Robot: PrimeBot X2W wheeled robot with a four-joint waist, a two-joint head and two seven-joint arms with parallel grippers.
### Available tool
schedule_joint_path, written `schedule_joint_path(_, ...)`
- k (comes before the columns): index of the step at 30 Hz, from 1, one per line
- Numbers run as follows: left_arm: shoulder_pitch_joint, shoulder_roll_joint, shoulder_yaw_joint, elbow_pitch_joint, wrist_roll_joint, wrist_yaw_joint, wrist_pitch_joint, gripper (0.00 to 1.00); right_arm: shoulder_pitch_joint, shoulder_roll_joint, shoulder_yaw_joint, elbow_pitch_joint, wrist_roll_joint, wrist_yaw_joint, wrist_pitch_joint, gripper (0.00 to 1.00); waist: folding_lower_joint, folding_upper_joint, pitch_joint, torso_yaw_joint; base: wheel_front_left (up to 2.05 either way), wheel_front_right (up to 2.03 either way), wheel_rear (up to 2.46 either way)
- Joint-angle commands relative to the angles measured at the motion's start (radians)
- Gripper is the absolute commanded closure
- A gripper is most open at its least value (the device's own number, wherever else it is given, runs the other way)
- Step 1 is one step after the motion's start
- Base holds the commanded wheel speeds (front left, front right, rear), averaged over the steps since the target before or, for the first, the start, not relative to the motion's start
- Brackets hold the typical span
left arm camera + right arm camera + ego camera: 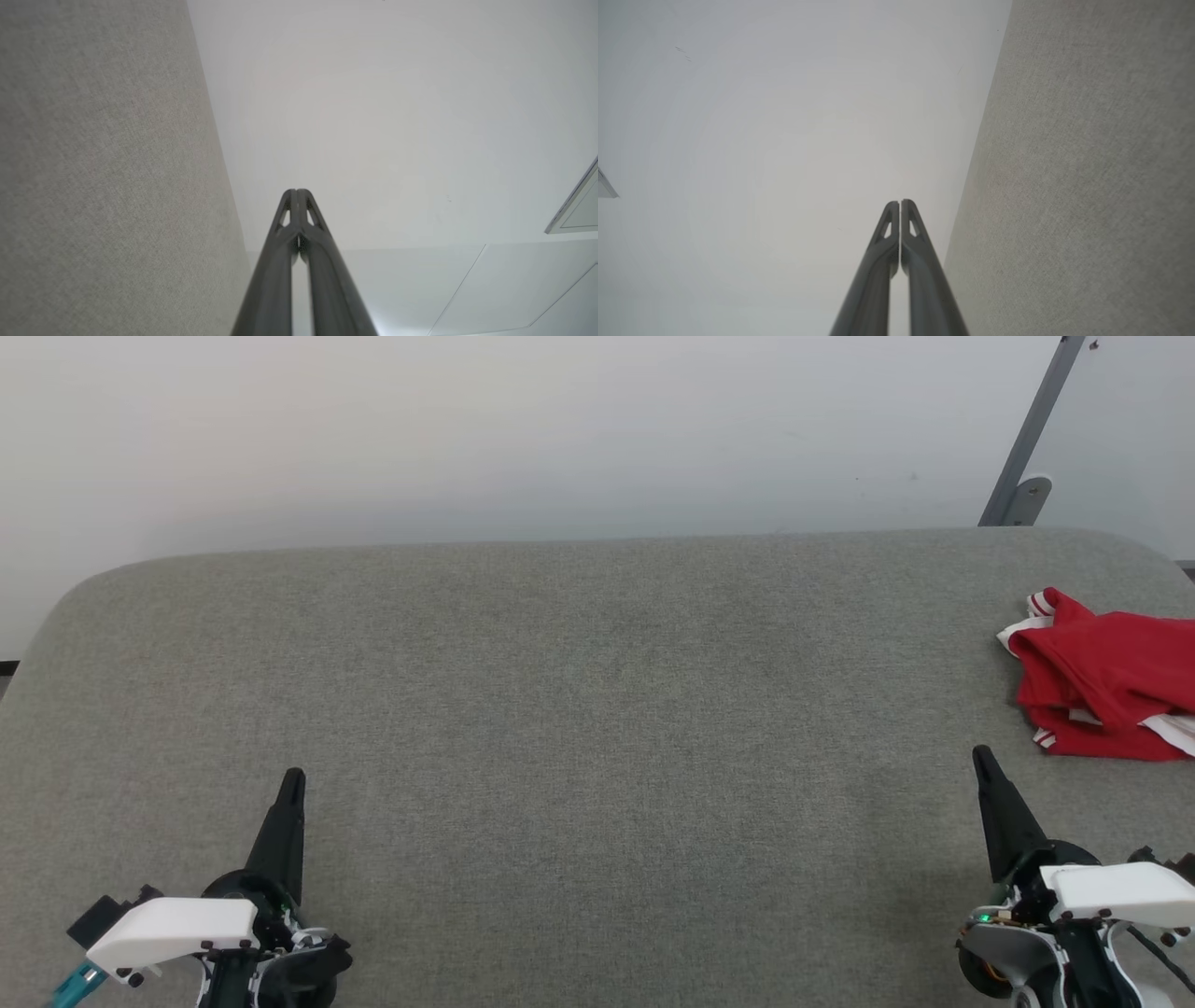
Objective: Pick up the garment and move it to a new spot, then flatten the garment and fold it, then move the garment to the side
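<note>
Red and crumpled, the garment lies at three o'clock on the grey fabric surface in my head view. Left wrist view: my left gripper closed, empty. Right wrist view: my right gripper likewise closed, empty.

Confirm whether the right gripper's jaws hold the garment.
No, the garment lies crumpled on the grey surface, apart from the right gripper, whose jaws are shut empty.

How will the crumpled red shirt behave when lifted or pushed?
The garment lies crumpled in soft folds, so it will likely hang limp from a pinch. It looks thin, so probably light. On the gray fabric surface a push would likely bunch it.
</note>
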Motion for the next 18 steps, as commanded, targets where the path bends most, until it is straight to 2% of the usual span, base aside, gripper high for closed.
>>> schedule_joint_path(1, -0.019, -0.003, 0.006, 0.001, -0.014, -0.006, 0.008, 1.0, -0.017, 0.001, -0.002, 0.002, 0.019, 0.0, 0.006, 1.0, 0.0, 0.0, 0.0, 0.0, 0.0, 0.0, 0.0)
schedule_joint_path(18, -0.019, -0.005, 0.008, 0.002, -0.017, -0.006, 0.01, 1.0, -0.013, 0.001, -0.002, 0.003, 0.025, 0.0, 0.006, 1.0, 0.0, 0.0, 0.001, -0.001, 0.0, 0.0, 0.0)
